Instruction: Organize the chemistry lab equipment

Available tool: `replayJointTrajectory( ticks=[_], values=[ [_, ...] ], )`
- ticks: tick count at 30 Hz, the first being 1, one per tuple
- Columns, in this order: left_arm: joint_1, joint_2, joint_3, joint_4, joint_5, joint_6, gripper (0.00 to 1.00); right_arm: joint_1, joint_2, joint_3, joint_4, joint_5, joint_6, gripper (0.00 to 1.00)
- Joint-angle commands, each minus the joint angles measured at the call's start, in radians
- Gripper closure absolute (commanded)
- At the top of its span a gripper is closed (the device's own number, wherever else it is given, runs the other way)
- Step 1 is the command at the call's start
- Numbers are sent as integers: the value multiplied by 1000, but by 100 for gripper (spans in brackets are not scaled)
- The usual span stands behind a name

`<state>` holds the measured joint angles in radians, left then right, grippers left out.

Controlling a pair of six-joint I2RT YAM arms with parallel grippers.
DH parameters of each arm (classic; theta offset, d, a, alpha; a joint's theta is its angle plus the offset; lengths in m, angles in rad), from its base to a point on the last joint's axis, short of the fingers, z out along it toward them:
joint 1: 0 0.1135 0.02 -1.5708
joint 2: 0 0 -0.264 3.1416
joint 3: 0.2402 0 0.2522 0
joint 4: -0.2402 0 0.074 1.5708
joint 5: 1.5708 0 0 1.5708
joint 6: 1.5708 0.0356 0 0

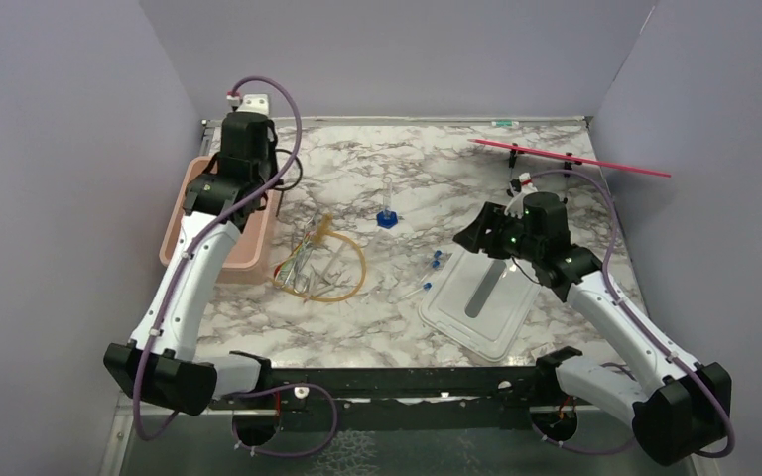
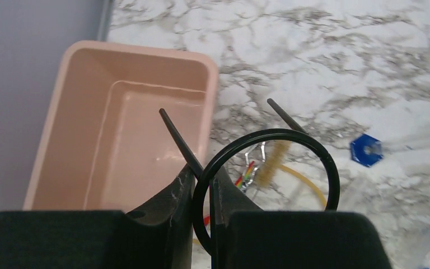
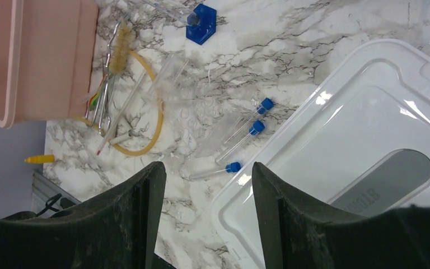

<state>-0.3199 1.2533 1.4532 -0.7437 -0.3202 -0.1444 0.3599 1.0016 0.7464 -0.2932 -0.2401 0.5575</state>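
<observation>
Two arms: both are in view, the left at the far left of the grey-veined white marble table (image 1: 357, 169), the right at mid-right.
Left gripper (image 2: 204, 179): narrow, its fingers pinched on the rim of the black wire ring with straight stems (image 2: 269, 133).
Ring position: held clear of the surface at the right-hand wall of the pink rectangular plastic tub (image 2: 145, 50); one stem reaches over the tub's inside, and the hoop itself lies over marble.
Right gripper (image 3: 206, 168): jaws wide apart, nothing between them; it hangs above the left edge of the white rectangular lid with grey slot (image 3: 341, 140).
Lid: lying flat on the table, near the right arm.
Clear blue-capped tubes (image 3: 256, 128): three, lying on the marble just beside the lid's left edge, caps toward the lid.
Blue-based clear vial (image 1: 387, 213): on the marble at centre, apart from the other items.
Amber rubber tubing loop (image 3: 159, 120): on the table right of the tub.
Metal tongs (image 3: 103, 101): lying within the loop's clutter, close to the tub wall.
Tan-bristled wire brush (image 3: 120, 42): in the same cluster, beside the tongs.
Thin pink rod (image 1: 571, 157): at the far right, clear of the table.
Small yellow piece (image 3: 39, 159): at the near table edge; identity not discernible.
</observation>
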Motion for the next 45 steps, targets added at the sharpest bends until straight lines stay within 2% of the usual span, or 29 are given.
replayJointTrajectory(
  ticks=[1, 5, 8, 13, 18, 24, 32, 41, 43, 45],
  values=[
    [175, 19, 49, 42, -46, -25, 100, 5, 22, 1, 13, 5, -15, 37],
    [390, 30, 3, 84, 88, -100, 100, 5, 69, -2, 26, -33, -14, 37],
    [504, 47, -28, 120, 192, -139, 100, 5, 91, -2, 31, -47, -15, 37],
    [611, 123, -79, 169, 361, -211, 100, 5, 95, -21, 52, -52, -15, 37],
    [652, 202, -146, 226, 463, -276, 100, 5, 99, -48, 69, -51, -8, 37],
    [656, 286, -170, 277, 390, -333, 100, 5, 114, -68, 88, -46, -11, 37],
    [656, 323, -234, 352, 140, -507, 100, 5, 116, -79, 93, -23, -11, 37],
    [656, 393, -226, 370, 39, -632, 99, 5, 118, -71, 92, -34, -37, 37],
    [656, 396, -217, 369, 15, -645, 92, 5, 117, -71, 90, -33, -38, 37],
    [656, 395, -205, 367, 2, -644, 75, 4, 120, -69, 87, -33, -38, 37]
  ],
)
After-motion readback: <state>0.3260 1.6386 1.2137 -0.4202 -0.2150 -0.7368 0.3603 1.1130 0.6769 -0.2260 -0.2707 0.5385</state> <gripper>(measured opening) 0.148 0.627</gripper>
